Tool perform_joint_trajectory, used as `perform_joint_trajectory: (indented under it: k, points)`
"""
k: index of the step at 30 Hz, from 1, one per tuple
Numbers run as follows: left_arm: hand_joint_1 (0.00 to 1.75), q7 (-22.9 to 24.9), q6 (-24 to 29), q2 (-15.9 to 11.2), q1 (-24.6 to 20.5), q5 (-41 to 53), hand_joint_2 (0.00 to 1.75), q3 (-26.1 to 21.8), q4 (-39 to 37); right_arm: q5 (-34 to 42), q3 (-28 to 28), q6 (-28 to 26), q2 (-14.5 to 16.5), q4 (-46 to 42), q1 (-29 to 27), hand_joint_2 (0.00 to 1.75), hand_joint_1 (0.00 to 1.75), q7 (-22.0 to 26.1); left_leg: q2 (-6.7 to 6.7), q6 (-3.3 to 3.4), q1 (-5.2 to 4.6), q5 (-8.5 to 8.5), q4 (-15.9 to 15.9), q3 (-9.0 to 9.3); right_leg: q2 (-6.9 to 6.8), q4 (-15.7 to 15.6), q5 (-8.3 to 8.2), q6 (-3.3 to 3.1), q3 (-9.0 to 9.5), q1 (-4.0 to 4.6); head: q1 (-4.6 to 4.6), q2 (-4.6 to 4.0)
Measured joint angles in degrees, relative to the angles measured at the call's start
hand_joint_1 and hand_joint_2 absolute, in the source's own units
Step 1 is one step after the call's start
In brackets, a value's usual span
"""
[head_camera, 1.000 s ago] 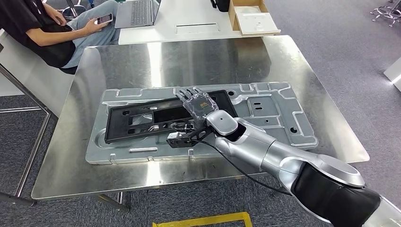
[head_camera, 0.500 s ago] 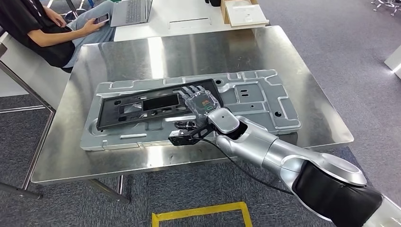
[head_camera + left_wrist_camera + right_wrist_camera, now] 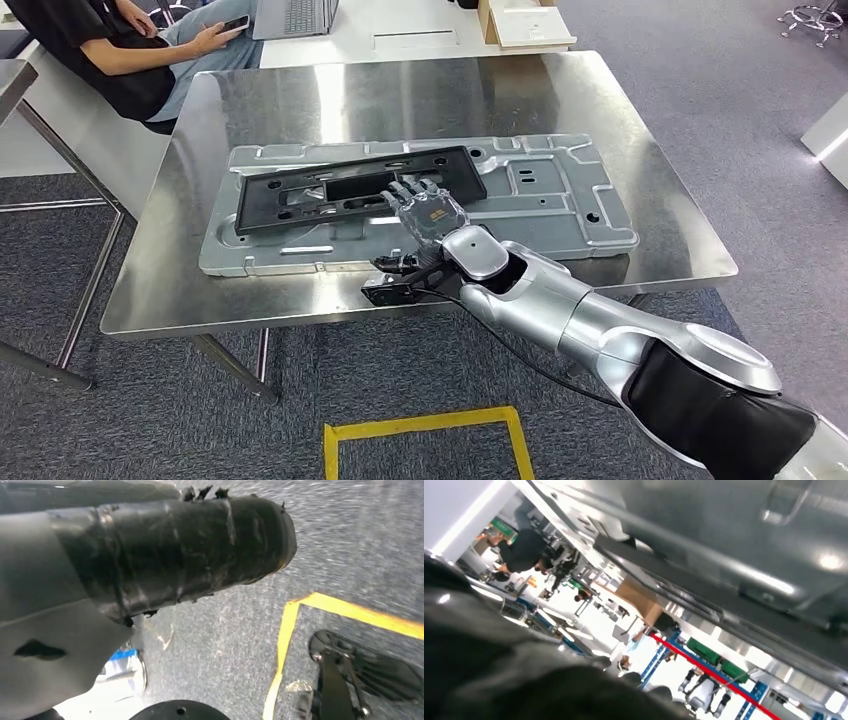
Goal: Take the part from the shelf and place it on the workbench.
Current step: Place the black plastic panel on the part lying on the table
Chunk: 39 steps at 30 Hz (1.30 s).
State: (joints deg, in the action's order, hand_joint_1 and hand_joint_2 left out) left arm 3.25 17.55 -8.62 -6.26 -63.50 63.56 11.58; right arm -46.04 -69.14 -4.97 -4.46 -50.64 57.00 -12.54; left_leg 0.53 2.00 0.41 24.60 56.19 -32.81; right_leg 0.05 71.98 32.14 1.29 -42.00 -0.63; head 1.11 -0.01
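A long black frame (image 3: 300,190) lies flat on a large silver stamped panel (image 3: 560,200), and both rest on the steel workbench (image 3: 400,90). My right hand (image 3: 425,210) reaches over the panel's near side with fingers stretched out and apart, fingertips at the black frame's near edge, holding nothing. The right wrist view looks closely along the silver panel (image 3: 734,530) and the black frame (image 3: 724,610), with the hand a dark blur (image 3: 499,670). My left hand (image 3: 150,555) hangs over the grey floor, and its fingers cannot be made out.
A seated person (image 3: 110,60) with a phone is at the far left of the bench, beside a white table with a laptop (image 3: 295,15) and a cardboard box (image 3: 525,22). Yellow floor tape (image 3: 420,425) marks the carpet in front of the bench.
The whole view has shifted, so the camera moved. Relative to the black frame, my right hand has drawn back from over its right part to its near edge.
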Motion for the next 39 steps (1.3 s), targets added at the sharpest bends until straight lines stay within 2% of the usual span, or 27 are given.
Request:
perform_joint_trajectory:
  k: [1,2,3,5,7,10,11,13,15,16,18,19,20,22,24,26,27,28,30,31,32,33,34,35,37,38,39]
  points:
    - [0.0,0.01,-0.03,0.06,0.01,-0.01,0.0,0.0,0.0,-0.02,-0.02,0.07,-0.08,0.0,-0.02,0.0,0.0,-0.01,0.02,-0.07,0.02,-0.55,0.17,-0.87,-0.01,2.35,0.32,0.2,-0.1,-0.1,0.0,-0.01]
    - [0.0,0.01,-0.07,0.13,0.01,-0.02,0.0,0.01,0.0,-0.03,-0.03,0.12,-0.1,-0.01,-0.03,0.0,0.0,-0.01,0.03,-0.18,0.06,-1.02,0.43,-1.74,-0.02,2.79,-0.62,0.36,0.67,-0.23,0.01,-0.01]
    - [0.0,0.01,-0.12,0.18,0.0,-0.02,0.0,0.01,0.0,-0.03,-0.03,0.14,-0.12,-0.02,-0.01,0.0,0.0,-0.02,0.03,-0.35,0.13,-1.42,0.8,-2.6,-0.03,1.24,-2.2,0.48,2.43,-0.37,0.01,-0.01]
    - [0.0,-0.01,-0.19,0.27,-0.02,-0.02,0.0,0.01,0.0,-0.04,-0.03,0.14,-0.11,-0.1,0.15,0.0,0.0,-0.04,-0.04,-0.88,0.15,-1.98,1.86,-4.17,-0.02,-5.95,-3.83,0.52,7.86,-0.53,0.03,-0.01]
    - [0.0,-0.02,-0.2,0.3,-0.01,-0.01,0.0,0.01,0.0,-0.1,-0.02,0.13,-0.1,-0.29,0.36,0.0,0.0,-0.05,-0.13,-1.59,0.04,-2.61,2.64,-5.17,0.11,-11.47,-3.12,0.08,11.18,-0.38,0.0,0.0]
    - [0.0,-0.01,-0.25,0.36,0.18,0.0,0.0,0.02,0.0,-0.32,-0.03,0.21,-0.14,-0.44,0.46,0.0,0.0,-0.09,-0.26,-2.73,0.23,-3.6,2.54,-5.87,0.09,-12.71,-3.73,-1.22,10.63,-0.16,0.02,0.0]
    - [0.0,-0.01,-0.26,0.44,0.25,-0.01,0.0,0.03,0.0,-0.41,-0.04,0.25,-0.12,-0.46,0.47,0.0,0.0,-0.1,-0.3,-3.07,0.38,-2.55,3.2,-6.39,0.01,-12.81,-4.39,-1.74,10.14,-0.18,-0.04,0.01]
    - [0.0,0.07,-0.28,0.58,0.28,-0.03,0.0,0.04,0.0,-0.55,-0.06,0.34,-0.09,-0.57,0.54,0.0,0.0,-0.25,-0.31,-3.61,0.56,2.57,7.79,-8.03,-0.11,-13.03,-5.8,-2.51,8.81,-0.34,-0.21,0.01]
    - [0.0,0.2,-0.32,0.64,0.26,-0.05,0.0,0.04,0.0,-0.57,-0.05,0.57,-0.13,-0.76,0.57,0.0,0.0,-0.58,-0.31,-3.95,0.57,7.62,15.02,-9.63,-0.1,-13.01,-7.11,-2.74,7.14,-0.25,-0.31,0.01]
    - [0.0,0.29,-0.37,0.65,0.25,-0.07,0.0,0.04,0.0,-0.57,-0.05,0.72,-0.17,-0.85,0.57,0.0,0.0,-0.72,-0.31,-4.01,0.57,8.3,17.67,-9.72,-0.1,-12.99,-7.77,-2.73,6.24,-0.18,-0.28,0.01]
    - [0.0,0.5,-0.51,0.68,0.24,-0.08,0.0,0.04,0.0,-0.56,-0.05,1.03,-0.36,-1.03,0.57,0.0,0.0,-0.88,-0.31,-3.82,0.55,6.13,17.9,-7.29,-0.1,-12.93,-9.08,-2.6,4.5,-0.06,-0.3,0.01]
    - [0.0,0.57,-0.57,0.69,0.24,-0.08,0.0,0.04,0.0,-0.56,-0.05,1.13,-0.47,-1.18,0.58,0.0,0.0,-0.93,-0.32,-3.55,0.51,4.57,15.33,-4.67,-0.1,-12.91,-9.72,-2.48,3.73,-0.02,-0.3,0.0]
    - [0.0,0.61,-0.6,0.69,0.19,-0.05,0.0,0.04,0.0,-0.56,-0.05,1.2,-0.57,-1.41,0.61,0.0,0.0,-1.0,-0.34,-3.17,0.39,4.08,11.43,-1.47,-0.1,-12.88,-10.3,-2.31,3.13,0.01,-0.3,0.0]
    - [0.0,0.63,-0.6,0.68,0.07,0.03,0.0,0.05,0.0,-0.56,-0.05,1.23,-0.78,-1.86,0.76,0.0,0.0,-1.18,-0.4,-2.51,-0.05,5.2,3.76,3.83,-0.21,-13.04,-11.42,-1.78,2.49,0.02,-0.25,0.0]
    - [0.0,0.64,-0.59,0.68,-0.01,0.09,0.0,0.07,0.0,-0.56,-0.04,1.31,-0.97,-2.19,0.87,0.0,0.0,-1.39,-0.44,-2.04,-0.52,5.76,0.65,5.08,-0.36,-13.54,-12.6,-1.12,2.43,-0.07,-0.28,0.01]
    - [0.0,0.64,-0.6,0.78,-0.02,0.09,0.0,0.11,0.0,-0.56,-0.05,1.52,-1.34,-2.4,0.83,0.0,0.0,-1.69,-0.31,-1.41,-0.46,4.25,0.18,4.16,-0.32,-14.42,-13.46,-0.43,2.16,-0.01,-0.3,0.01]
    - [0.0,0.64,-0.61,0.85,-0.07,0.09,0.0,0.13,0.0,-0.56,-0.06,1.68,-1.58,-2.55,0.8,0.0,0.0,-1.86,-0.17,-1.02,-0.31,3.27,-0.17,3.55,-0.27,-13.83,-12.33,-0.11,1.48,0.02,-0.24,0.0]
    - [0.0,0.66,-0.62,0.93,-0.11,0.09,0.0,0.15,0.0,-0.56,-0.06,1.83,-1.87,-2.67,0.79,0.0,0.0,-2.02,-0.02,-0.69,-0.15,2.32,-0.4,2.84,-0.22,-12.02,-10.02,0.11,0.5,0.05,-0.17,0.0]
    - [0.0,0.73,-0.63,1.0,-0.1,0.09,0.0,0.15,0.0,-0.56,-0.05,2.08,-2.31,-3.12,0.76,0.0,0.0,-2.31,0.18,-0.22,-0.14,0.78,-0.34,0.9,-0.18,-4.54,-3.85,0.36,-1.73,-0.01,-0.11,0.01]
    - [0.0,0.79,-0.62,1.03,-0.05,0.09,0.0,0.16,0.0,-0.56,-0.05,2.16,-2.54,-3.32,0.75,0.0,0.0,-2.43,0.22,-0.1,-0.21,0.13,-0.09,-0.16,-0.18,-0.81,-2.53,0.41,-2.27,0.01,-0.12,0.01]
    - [0.0,0.85,-0.62,1.05,-0.03,0.09,0.0,0.16,0.0,-0.56,-0.06,2.21,-2.74,-3.51,0.73,0.0,0.0,-2.52,0.23,-0.06,-0.28,-0.5,0.21,-1.27,-0.17,1.78,-2.71,0.42,-2.16,0.03,-0.12,0.01]
    - [0.0,0.89,-0.62,1.09,-0.05,0.09,0.0,0.17,0.0,-0.56,-0.06,2.25,-2.94,-3.67,0.72,0.0,0.0,-2.57,0.21,-0.06,-0.34,-1.11,0.58,-2.41,-0.17,2.48,-4.1,0.36,-1.15,0.05,-0.12,0.0]
    - [0.0,0.91,-0.65,1.14,-0.07,0.09,0.0,0.17,0.0,-0.56,-0.05,2.27,-3.09,-3.88,0.72,0.0,0.0,-2.61,0.16,-0.14,-0.37,-1.68,1.0,-3.56,-0.17,1.23,-5.64,0.22,0.87,0.07,-0.1,0.0]
    - [0.0,0.89,-0.7,1.18,-0.07,0.08,0.0,0.17,0.0,-0.56,-0.05,2.26,-3.18,-4.17,0.74,0.0,0.0,-2.65,0.11,-0.29,-0.39,-2.18,1.51,-4.55,-0.15,-1.87,-5.96,-0.01,3.84,0.1,-0.1,0.0]
    - [0.0,0.75,-0.89,1.3,0.0,0.05,0.0,0.17,0.0,-0.56,-0.03,2.22,-3.27,-4.92,0.8,0.0,0.0,-2.81,0.03,-0.78,-0.53,-3.07,2.21,-5.9,-0.09,-9.84,-3.99,-0.49,9.78,0.36,-0.16,0.01]
    - [0.0,0.68,-1.01,1.33,0.04,0.04,0.0,0.17,0.0,-0.56,-0.01,2.22,-3.34,-5.24,0.85,0.0,0.0,-2.92,0.03,-1.06,-0.55,-3.56,2.33,-6.2,-0.03,-12.51,-2.86,-0.71,11.35,0.51,-0.13,0.01]
    - [0.0,0.63,-1.1,1.37,0.09,0.03,0.0,0.19,-0.01,-0.56,0.01,2.22,-3.43,-5.48,0.82,0.0,0.0,-3.01,0.02,-1.36,-0.57,-4.17,2.2,-6.4,-0.01,-13.82,-2.75,-0.96,11.77,0.64,-0.11,0.0]
